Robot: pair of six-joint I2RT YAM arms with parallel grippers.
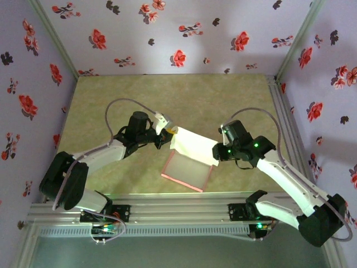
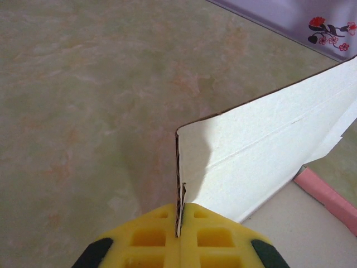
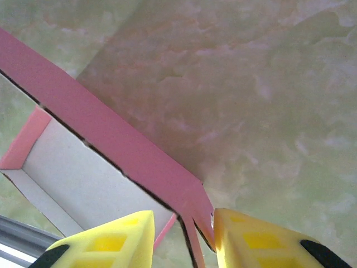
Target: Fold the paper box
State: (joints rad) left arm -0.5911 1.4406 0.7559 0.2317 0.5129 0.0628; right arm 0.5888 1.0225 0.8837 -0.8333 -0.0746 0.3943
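Just beyond the arm bases, the paper box (image 1: 187, 170) lies on the tabletop (image 1: 167, 95), its pink-rimmed tray bare white inside and one flap raised. The left gripper (image 2: 179, 215) reaches in well above the tabletop and is clamped tight on the flap's corner. The right gripper (image 3: 184, 220), opposite, stands partly apart astride the pink edge.

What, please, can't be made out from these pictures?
- Top external view: how the right end effector meets the thin pink-and-white card box; too small, under its own wrist.
- Left wrist view: the far end of the white panel pinched by the left end effector; the frame's right edge cuts it.
- Right wrist view: whether the yellow fingers touch the pink tab; the bottom edge crops them.
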